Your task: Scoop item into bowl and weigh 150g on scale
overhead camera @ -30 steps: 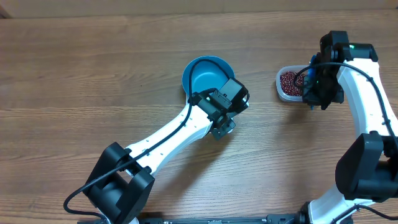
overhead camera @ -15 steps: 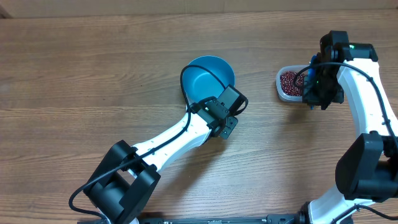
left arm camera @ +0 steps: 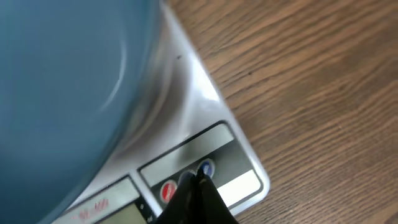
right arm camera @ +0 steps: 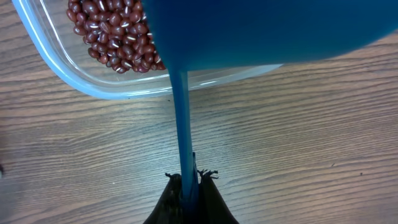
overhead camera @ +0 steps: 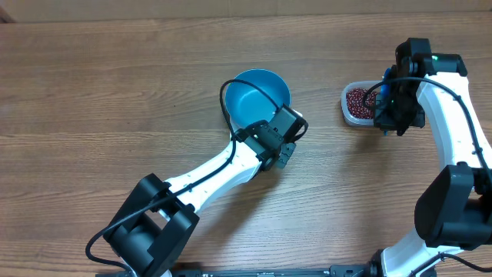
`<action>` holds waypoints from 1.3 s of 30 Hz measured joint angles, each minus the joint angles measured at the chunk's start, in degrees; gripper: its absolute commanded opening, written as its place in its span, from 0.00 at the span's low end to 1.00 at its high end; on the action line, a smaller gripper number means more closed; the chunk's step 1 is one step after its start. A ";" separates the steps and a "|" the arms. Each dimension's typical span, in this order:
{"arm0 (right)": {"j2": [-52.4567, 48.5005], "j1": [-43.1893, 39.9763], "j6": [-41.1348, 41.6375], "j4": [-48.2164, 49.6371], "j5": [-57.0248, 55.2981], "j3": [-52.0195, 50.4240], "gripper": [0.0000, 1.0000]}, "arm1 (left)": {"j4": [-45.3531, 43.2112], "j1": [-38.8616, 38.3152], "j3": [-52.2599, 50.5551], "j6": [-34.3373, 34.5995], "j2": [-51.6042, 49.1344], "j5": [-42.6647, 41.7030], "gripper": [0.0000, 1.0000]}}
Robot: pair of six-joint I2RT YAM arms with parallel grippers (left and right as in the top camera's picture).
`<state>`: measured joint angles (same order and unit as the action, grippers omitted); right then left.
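wooden tabletop (overhead camera: 115, 77) carries the blue bowl (overhead camera: 254, 96), which sits empty on the white scale (left arm camera: 205, 124). over the last second the left gripper (left arm camera: 198, 186) has drawn back off the bowl's near side. its closed, empty tips now hover just over the scale's control strip, between the red button (left arm camera: 168, 191) and the blue button (left arm camera: 207, 168). that is likely for zeroing the scale before any scooping. the right gripper (right arm camera: 189, 180) has not moved, clamped on the blue scoop (right arm camera: 249, 31) handle above the clear tub (right arm camera: 93, 81), where the red beans (right arm camera: 112, 31) lie.

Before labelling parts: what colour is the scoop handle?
Blue: the scoop handle, clearest in right wrist view.
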<state>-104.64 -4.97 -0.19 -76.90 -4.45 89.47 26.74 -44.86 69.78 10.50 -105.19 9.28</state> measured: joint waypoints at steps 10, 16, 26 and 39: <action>0.00 -0.02 -0.02 -0.02 0.00 0.00 0.04 | -4.52 -1.03 -0.02 -13.64 -3.80 0.39 0.04; 0.00 -0.02 -0.02 -0.02 0.00 0.00 0.04 | -4.09 -1.03 -0.02 -23.12 -4.28 1.42 0.04; 0.00 -0.02 -0.02 -0.04 0.02 0.00 0.04 | -1.90 -1.29 0.24 -25.51 -6.64 5.11 0.04; 0.00 -0.02 -0.04 -0.31 0.02 0.00 0.04 | 1.36 -1.27 0.76 -25.46 -6.64 8.13 0.04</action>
<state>-104.64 -4.99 -0.23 -77.21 -4.43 89.47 28.10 -46.13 70.54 -14.96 -111.83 17.41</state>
